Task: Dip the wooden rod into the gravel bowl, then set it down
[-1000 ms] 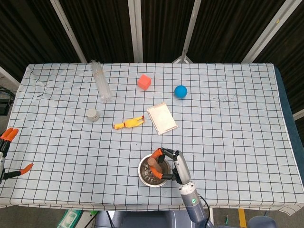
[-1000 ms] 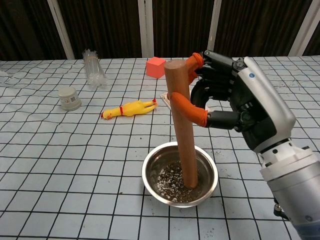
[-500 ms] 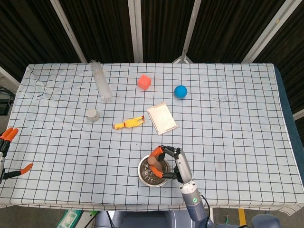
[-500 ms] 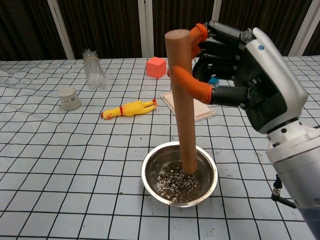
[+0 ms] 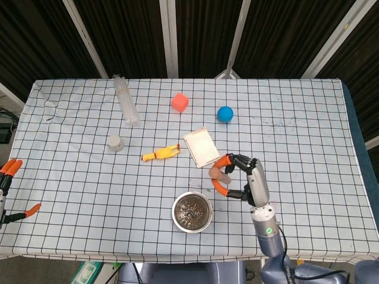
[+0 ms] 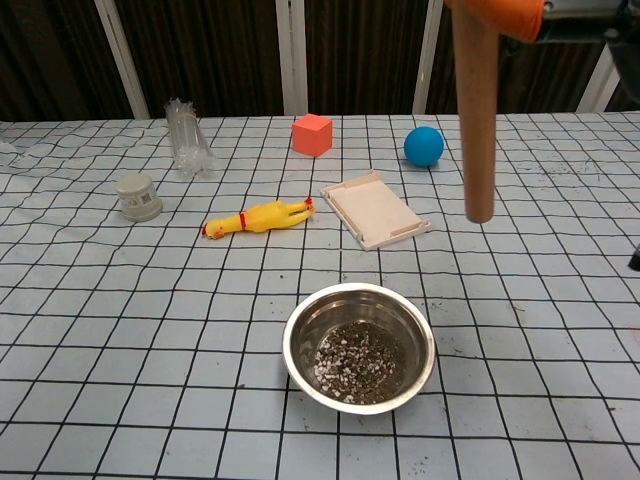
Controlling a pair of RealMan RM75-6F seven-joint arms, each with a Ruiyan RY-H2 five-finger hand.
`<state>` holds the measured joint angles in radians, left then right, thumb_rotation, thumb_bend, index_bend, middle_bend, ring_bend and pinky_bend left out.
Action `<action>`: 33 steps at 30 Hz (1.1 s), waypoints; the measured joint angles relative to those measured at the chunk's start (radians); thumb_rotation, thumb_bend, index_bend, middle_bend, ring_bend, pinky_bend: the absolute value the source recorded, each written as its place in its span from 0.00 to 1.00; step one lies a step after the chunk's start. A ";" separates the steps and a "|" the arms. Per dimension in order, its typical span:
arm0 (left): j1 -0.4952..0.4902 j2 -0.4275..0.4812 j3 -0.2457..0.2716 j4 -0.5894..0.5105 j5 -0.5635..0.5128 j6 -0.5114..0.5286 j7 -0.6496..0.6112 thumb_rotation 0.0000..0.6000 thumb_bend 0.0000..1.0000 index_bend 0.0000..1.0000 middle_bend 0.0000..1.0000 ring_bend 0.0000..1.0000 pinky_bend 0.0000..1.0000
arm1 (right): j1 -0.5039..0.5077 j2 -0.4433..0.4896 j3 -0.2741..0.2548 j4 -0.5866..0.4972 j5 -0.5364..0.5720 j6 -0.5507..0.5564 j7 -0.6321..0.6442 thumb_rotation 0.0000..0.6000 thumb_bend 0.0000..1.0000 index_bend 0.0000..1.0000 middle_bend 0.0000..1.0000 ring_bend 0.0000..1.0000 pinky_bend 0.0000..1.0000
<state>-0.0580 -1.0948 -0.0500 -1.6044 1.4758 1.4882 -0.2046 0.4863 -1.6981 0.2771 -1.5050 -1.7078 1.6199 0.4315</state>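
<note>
My right hand (image 5: 241,177) grips the wooden rod (image 6: 475,120) upright, high above the table and to the right of the gravel bowl (image 5: 192,212). In the chest view an orange fingertip (image 6: 500,12) and part of the black hand show at the top edge, and the rod's lower end hangs clear of the steel bowl (image 6: 359,345), which holds grey gravel. From the head view the rod top (image 5: 217,175) shows between the orange-tipped fingers. My left hand (image 5: 8,188) hovers above the table's left edge, fingers apart, holding nothing.
A shallow wooden tray (image 5: 202,147) lies just behind the rod. A yellow rubber chicken (image 5: 160,154), small grey cup (image 5: 115,142), clear plastic tube (image 5: 126,101), red cube (image 5: 180,102) and blue ball (image 5: 225,113) lie further back.
My right hand has lifted the rod out of the gravel bowl and carried it up and to the right. The bowl stays in place; the left hand has not moved.
</note>
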 measured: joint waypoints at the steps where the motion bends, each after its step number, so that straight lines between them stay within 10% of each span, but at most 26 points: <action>1: 0.000 0.000 0.000 0.000 0.000 0.000 0.001 1.00 0.05 0.00 0.00 0.00 0.00 | -0.004 0.025 0.004 0.011 0.010 -0.006 -0.005 1.00 0.55 0.83 0.63 0.65 0.67; 12: -0.001 0.000 -0.001 -0.007 -0.006 -0.006 0.003 1.00 0.05 0.00 0.00 0.00 0.00 | -0.047 0.157 -0.018 0.265 0.091 -0.087 -0.105 1.00 0.55 0.80 0.62 0.62 0.62; 18: -0.001 0.000 0.001 -0.010 -0.004 -0.005 0.010 1.00 0.05 0.00 0.00 0.00 0.00 | -0.054 0.190 -0.087 0.304 0.098 -0.184 -0.316 1.00 0.55 0.31 0.30 0.20 0.16; 24: 0.001 0.001 0.002 -0.010 -0.004 -0.003 0.005 1.00 0.05 0.00 0.00 0.00 0.00 | -0.048 0.225 -0.161 0.214 0.136 -0.379 -0.559 1.00 0.45 0.06 0.14 0.04 0.00; 33: 0.002 0.006 0.002 -0.005 -0.006 -0.005 -0.010 1.00 0.05 0.00 0.00 0.00 0.00 | -0.048 0.274 -0.195 -0.017 0.198 -0.445 -0.745 1.00 0.45 0.04 0.13 0.02 0.00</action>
<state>-0.0559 -1.0892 -0.0482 -1.6096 1.4694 1.4827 -0.2147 0.4387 -1.4242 0.0825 -1.5217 -1.5097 1.1748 -0.3132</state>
